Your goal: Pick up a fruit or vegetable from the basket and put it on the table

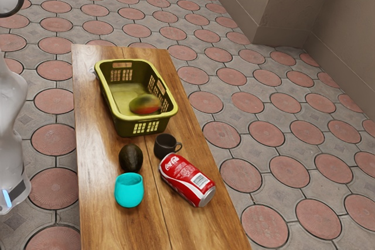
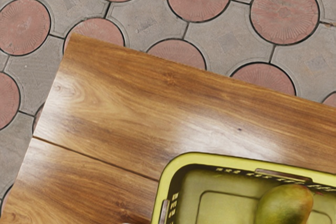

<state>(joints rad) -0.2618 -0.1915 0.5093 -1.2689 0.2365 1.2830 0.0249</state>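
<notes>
A yellow-green basket (image 1: 136, 122) stands upright on the wooden table (image 1: 94, 203). On its floor, toward the end nearer the avocado, lies a green and red mango (image 1: 145, 105). A dark avocado (image 1: 130, 158) rests on the table outside the basket. In the wrist view, part of the basket (image 2: 239, 161) and the greenish mango (image 2: 283, 205) inside it appear, along with bare wood of the table (image 2: 131, 98).
A turquoise cup (image 1: 129, 191) stands beside the avocado. A dark mug (image 1: 166, 146) is close to the basket, and a red soda can (image 1: 187, 180) lies on its side next to the mug. White arm parts (image 1: 12, 127) are at the exterior view's left.
</notes>
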